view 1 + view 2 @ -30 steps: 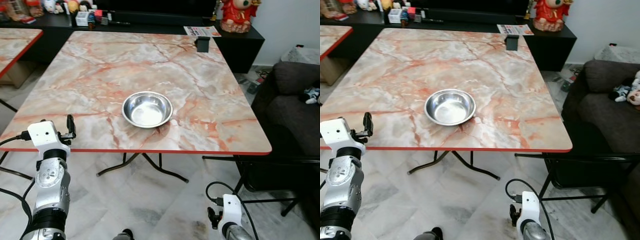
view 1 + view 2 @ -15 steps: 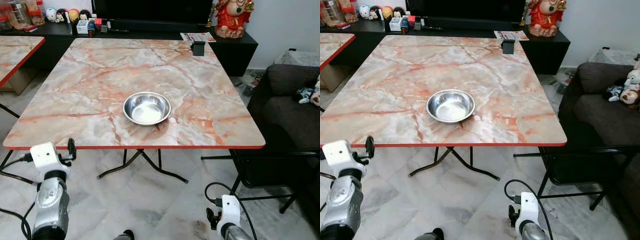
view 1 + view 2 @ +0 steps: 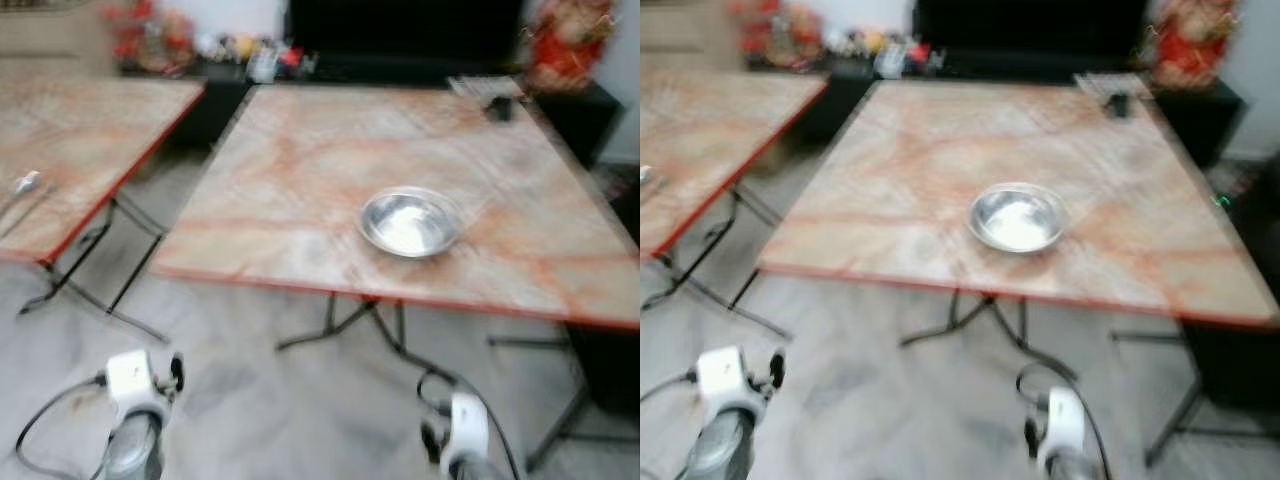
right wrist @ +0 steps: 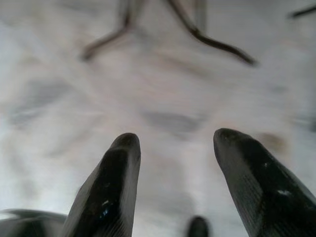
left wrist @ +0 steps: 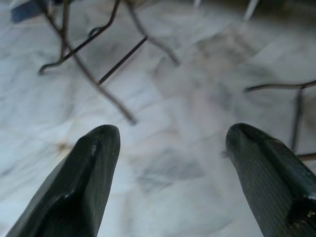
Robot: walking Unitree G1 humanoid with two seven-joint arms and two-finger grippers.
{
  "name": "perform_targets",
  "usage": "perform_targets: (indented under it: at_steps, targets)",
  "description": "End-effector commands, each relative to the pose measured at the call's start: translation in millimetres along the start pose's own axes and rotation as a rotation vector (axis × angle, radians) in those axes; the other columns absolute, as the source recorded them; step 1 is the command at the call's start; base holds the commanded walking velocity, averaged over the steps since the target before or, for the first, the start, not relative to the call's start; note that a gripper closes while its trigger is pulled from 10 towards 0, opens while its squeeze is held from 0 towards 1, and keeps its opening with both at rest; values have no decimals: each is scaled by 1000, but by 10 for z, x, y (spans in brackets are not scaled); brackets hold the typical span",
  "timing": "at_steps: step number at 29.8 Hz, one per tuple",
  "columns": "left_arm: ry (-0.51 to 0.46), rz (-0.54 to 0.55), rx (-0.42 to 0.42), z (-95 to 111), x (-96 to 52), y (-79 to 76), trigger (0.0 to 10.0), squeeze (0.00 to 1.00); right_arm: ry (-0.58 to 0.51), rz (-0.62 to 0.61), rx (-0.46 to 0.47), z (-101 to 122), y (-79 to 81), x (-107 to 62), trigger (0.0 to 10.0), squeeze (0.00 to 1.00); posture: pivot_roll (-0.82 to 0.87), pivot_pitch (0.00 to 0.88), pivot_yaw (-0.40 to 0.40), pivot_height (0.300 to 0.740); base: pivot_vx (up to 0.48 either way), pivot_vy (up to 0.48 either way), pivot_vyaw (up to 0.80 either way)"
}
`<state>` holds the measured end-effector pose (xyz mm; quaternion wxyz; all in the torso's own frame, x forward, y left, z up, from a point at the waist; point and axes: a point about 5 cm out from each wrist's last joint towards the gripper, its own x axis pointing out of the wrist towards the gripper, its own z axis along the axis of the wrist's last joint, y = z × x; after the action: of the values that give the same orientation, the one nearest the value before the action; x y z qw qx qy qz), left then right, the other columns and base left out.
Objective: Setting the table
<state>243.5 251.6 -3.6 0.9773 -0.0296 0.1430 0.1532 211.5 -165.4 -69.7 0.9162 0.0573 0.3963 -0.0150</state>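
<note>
Tables: two; one steel bowl (image 3: 410, 223) on the nearer table (image 3: 300, 180).

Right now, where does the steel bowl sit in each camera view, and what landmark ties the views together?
Left eye view: the steel bowl sits right of centre, on the marble table near its front edge.
Right eye view: the bowl is near centre, same spot on the table.
Left wrist view: not in it.
Right wrist view: not in it.
Shared landmark: the table's red front edge in both eye views.
</note>
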Motion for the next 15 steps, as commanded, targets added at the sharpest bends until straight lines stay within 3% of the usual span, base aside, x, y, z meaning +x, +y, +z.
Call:
perform_targets:
  at_steps: [1, 8, 11, 15]
  targets:
    - [46, -36, -7, -96, -15, -148, 10000, 0, 19, -38, 6, -71, -142, -34, 10000, 0, 75, 62, -21, 740, 0, 458, 0]
    - [157, -60, 27, -267, -46, -198, 10000, 0, 18, -38, -6, -64, -136, -31, 10000, 0, 82, 77, -22, 740, 0, 385, 0]
    - [217, -104, 90, -344, -64, -245, 10000, 0, 21, -50, 24, -69, -139, -31, 10000, 0, 84, 79, -21, 740, 0, 430, 0]
    - [260, -112, 106, -403, -85, -245, 10000, 0, 21, -59, 41, -69, -146, -31, 10000, 0, 78, 87, -21, 740, 0, 473, 0]
